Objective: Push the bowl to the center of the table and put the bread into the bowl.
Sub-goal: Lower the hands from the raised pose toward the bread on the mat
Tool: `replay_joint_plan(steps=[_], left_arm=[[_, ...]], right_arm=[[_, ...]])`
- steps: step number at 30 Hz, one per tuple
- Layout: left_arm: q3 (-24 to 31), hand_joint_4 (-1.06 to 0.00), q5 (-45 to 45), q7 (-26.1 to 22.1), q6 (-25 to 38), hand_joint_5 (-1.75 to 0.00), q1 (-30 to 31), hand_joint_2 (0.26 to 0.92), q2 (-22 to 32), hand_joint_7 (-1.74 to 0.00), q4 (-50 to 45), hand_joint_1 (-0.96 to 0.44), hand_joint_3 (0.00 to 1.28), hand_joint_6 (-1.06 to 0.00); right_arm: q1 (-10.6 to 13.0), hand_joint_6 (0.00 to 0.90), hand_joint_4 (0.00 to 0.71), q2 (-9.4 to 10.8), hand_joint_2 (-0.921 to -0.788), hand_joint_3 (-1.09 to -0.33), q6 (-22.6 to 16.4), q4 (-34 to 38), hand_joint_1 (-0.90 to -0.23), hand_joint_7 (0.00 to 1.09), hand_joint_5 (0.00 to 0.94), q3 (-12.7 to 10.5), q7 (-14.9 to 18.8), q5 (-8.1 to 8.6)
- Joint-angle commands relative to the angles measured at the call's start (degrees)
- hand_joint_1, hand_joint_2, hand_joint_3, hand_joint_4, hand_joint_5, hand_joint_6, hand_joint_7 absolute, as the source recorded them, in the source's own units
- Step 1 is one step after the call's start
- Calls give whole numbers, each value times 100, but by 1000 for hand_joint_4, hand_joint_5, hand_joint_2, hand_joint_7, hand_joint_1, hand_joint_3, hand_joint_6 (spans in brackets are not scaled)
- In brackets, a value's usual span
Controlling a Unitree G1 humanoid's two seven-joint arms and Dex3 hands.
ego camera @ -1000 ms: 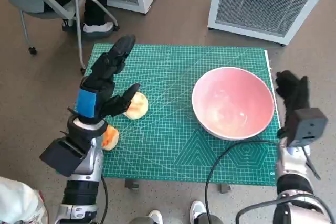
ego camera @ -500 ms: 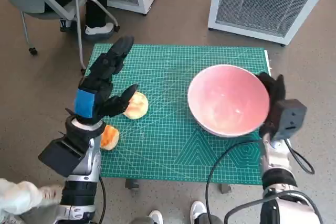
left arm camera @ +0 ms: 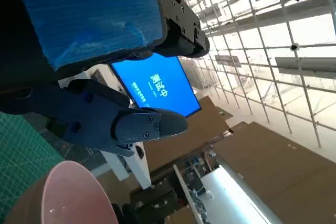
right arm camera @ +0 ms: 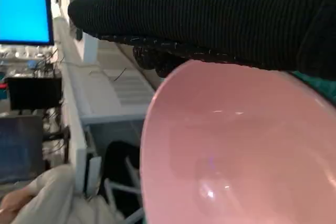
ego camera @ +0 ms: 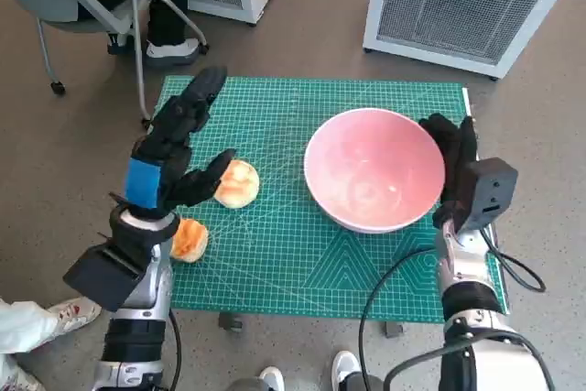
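Two hands: right hand fingers flat against bowl rim; left hand spread, empty, above bread.

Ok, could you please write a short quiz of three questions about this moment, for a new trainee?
1. True or false: the bread already lies inside the pink bowl.
2. Which hand touches the bowl's rim? A) the left hand B) the right hand C) neither
3. Fill in: both the bowl and the bread rest on the green ____.

Key:
1. False. The bread lies on the mat beside the left hand's fingers, and the bowl is empty.
2. B. The gloved right hand is against the bowl's side; the left hand holds nothing.
3. Mat.
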Motion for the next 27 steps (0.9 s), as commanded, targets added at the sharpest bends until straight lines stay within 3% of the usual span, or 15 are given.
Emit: replay_joint_plan(steps=[1,9,17,21,27], left_arm=[[26,-339,84,78,50,0,107,921,31,-45,-130,-462,347,-444],[41,-340,65,112,60,0,185,921,24,-44,-187,-466,345,-447],[108,-341,54,104,28,-1,331,921,80,-42,-274,-462,343,-447],[179,-341,92,87,4,0,481,921,185,-38,-380,-462,343,-442],[396,-332,328,-42,-143,0,778,921,692,-26,-405,-473,356,-423]], right_arm=[[-96,110,183,204,-921,-854,102,92,-488,276,1,-30,101,53],[-283,148,181,353,-921,-848,241,144,-490,197,4,129,-70,-133],[-424,163,194,475,-921,-846,398,178,-498,184,8,187,-71,-134],[-474,163,193,439,-921,-842,423,162,-503,177,6,150,32,-78],[-541,154,184,255,-921,-850,145,35,-498,162,1,312,-37,-255]])
